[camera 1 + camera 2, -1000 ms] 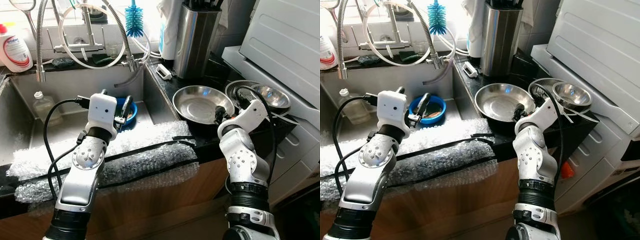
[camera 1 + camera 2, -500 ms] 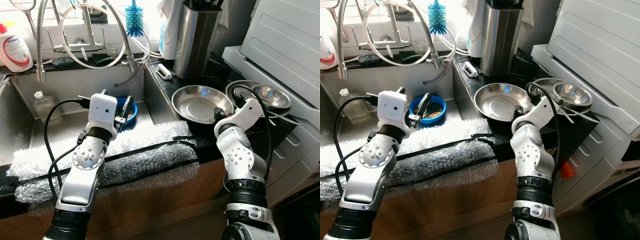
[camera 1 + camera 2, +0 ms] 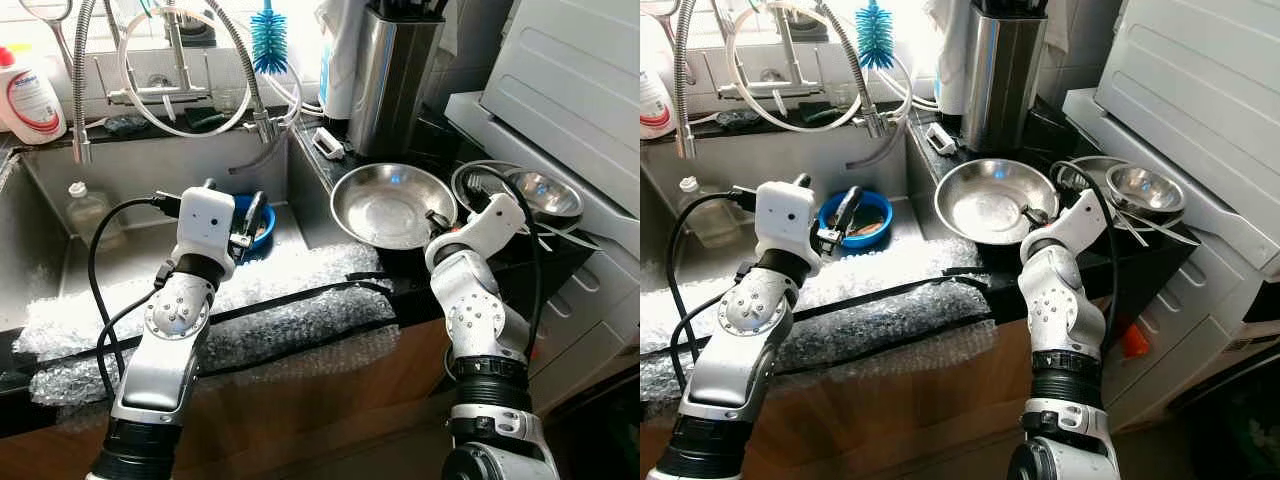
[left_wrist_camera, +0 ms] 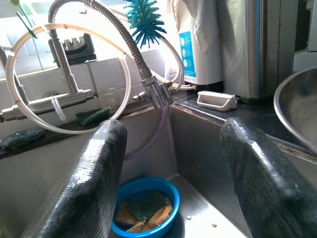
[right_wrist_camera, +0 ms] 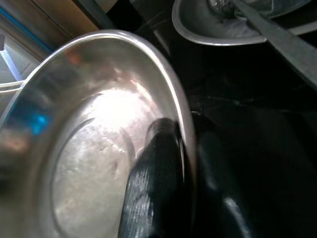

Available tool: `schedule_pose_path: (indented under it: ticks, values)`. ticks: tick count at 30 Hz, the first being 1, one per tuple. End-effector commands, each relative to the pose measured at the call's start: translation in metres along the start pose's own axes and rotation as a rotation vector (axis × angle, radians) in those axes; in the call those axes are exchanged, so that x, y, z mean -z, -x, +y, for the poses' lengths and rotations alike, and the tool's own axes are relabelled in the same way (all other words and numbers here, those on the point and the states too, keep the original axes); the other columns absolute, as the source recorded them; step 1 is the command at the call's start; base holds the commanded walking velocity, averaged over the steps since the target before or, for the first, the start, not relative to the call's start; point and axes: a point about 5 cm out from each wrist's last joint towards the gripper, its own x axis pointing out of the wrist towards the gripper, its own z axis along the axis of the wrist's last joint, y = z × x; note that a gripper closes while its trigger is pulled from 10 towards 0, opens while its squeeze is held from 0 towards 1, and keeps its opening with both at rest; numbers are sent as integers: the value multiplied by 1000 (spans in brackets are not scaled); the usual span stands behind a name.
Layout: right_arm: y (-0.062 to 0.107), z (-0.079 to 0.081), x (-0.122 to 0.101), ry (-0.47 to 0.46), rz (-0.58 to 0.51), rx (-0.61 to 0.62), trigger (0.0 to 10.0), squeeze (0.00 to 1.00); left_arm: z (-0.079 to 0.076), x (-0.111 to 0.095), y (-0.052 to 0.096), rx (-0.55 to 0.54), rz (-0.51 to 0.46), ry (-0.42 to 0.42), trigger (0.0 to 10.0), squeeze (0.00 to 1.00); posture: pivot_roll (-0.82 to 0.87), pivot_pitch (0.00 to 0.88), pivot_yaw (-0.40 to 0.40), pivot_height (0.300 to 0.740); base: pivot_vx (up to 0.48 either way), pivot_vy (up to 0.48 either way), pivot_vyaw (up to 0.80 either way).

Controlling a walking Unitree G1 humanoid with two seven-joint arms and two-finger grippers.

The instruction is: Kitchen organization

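A large steel bowl (image 3: 385, 205) is tilted over the black counter beside the sink (image 3: 150, 170). My right gripper (image 3: 437, 222) is shut on its near right rim; in the right wrist view one finger (image 5: 153, 183) lies inside the bowl (image 5: 94, 163) and the other outside. My left gripper (image 3: 250, 215) hangs open over the sink, a little above a blue bowl (image 3: 868, 218) that holds sponges. In the left wrist view its fingers (image 4: 99, 183) stand wide apart with the blue bowl (image 4: 143, 210) below and nothing between them.
Two smaller steel bowls (image 3: 540, 190) with utensils sit at the right by a white appliance (image 3: 570, 90). A steel knife block (image 3: 392, 75), a blue brush (image 3: 268, 45) and faucet hoses (image 3: 180, 60) stand behind. Bubble wrap (image 3: 250, 310) covers the counter's front edge. A plastic bottle (image 3: 88, 212) stands in the sink.
My right gripper has carried the large steel bowl to the left, toward the sink, and tilted it up. The left arm has not moved.
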Motion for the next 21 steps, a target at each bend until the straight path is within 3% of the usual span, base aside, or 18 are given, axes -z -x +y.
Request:
schedule_pose_path:
  ticks: [1, 8, 9, 10, 11, 12, 13, 14, 15, 21]
  values:
    - [0, 14, 0, -49, -19, -38, 0, 0, -4, -6, -3, 19, -33, -20, 10000, 0, -52, 0, -65, 740, 0, 0, 0]
    - [2, 29, -10, -102, -120, -131, 0, 0, -2, -10, -3, -6, -57, -25, 10000, 0, -50, 0, -66, 740, 0, 0, 0]
    - [2, 29, -10, -108, -131, -136, 706, 0, -2, -10, -3, -6, -58, -26, 10000, 0, -46, 0, -67, 740, 0, 0, 0]
    - [2, 31, -12, -109, -150, -145, 706, 0, -2, -11, -3, -11, -63, -29, 10000, 0, -46, 0, -67, 740, 0, 0, 0]
    - [3, 35, -16, -107, -186, -171, 1608, 0, 0, -13, -3, -24, -74, -33, 10000, 0, -44, 0, -67, 740, 0, 0, 0]
    - [4, 39, -18, -116, -202, -195, 4471, 0, 2, -14, -3, -33, -80, -33, 10000, 0, -46, 0, -67, 740, 0, 0, 0]
    - [4, 39, -18, -116, -202, -195, 4471, 0, 2, -14, -3, -33, -80, -33, 10000, 0, -46, 0, -67, 740, 0, 0, 0]
    - [4, 41, -18, -123, -207, -213, 6118, 0, 2, -15, -4, -36, -83, -32, 10000, 0, -46, 0, -67, 740, 0, 0, 0]
    - [6, 46, -20, -113, -231, -257, 10000, 0, 2, -15, -4, -37, -83, -31, 10000, 0, -45, 0, -67, 740, 0, 0, 0]
    - [18, 67, -24, -59, -307, -432, 10000, 0, 7, -18, -6, -74, -81, 61, 10000, 0, -49, 0, -66, 740, 0, 0, 0]
